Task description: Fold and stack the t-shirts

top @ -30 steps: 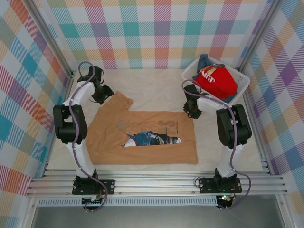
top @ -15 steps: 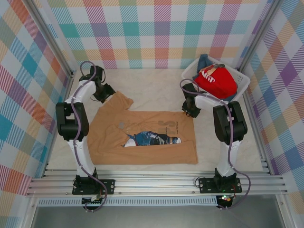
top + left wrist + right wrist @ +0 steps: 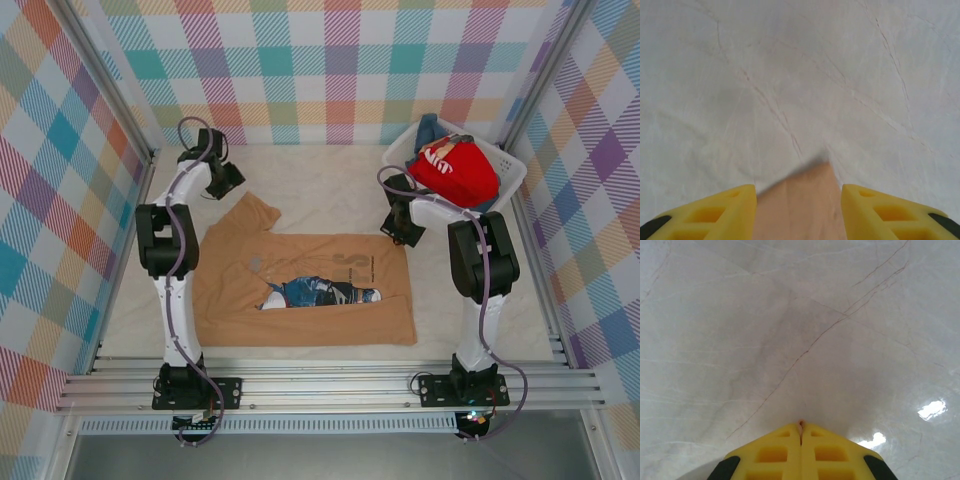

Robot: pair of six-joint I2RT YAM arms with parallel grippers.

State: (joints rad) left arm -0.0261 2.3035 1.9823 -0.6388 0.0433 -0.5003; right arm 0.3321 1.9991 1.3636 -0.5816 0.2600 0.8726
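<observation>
The tan t-shirt (image 3: pixel 300 290) is lying spread at mid-counter; the right tool (image 3: pixel 800 429), closed tight, is pinching its far-right corner, seemingly to straighten it, while the left tool (image 3: pixel 799 197) is hovering open and empty over a sleeve (image 3: pixel 258 210).

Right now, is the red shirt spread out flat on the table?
No, the red shirt sits bunched up inside the white basket at the far right corner, not flat on the table.
</observation>
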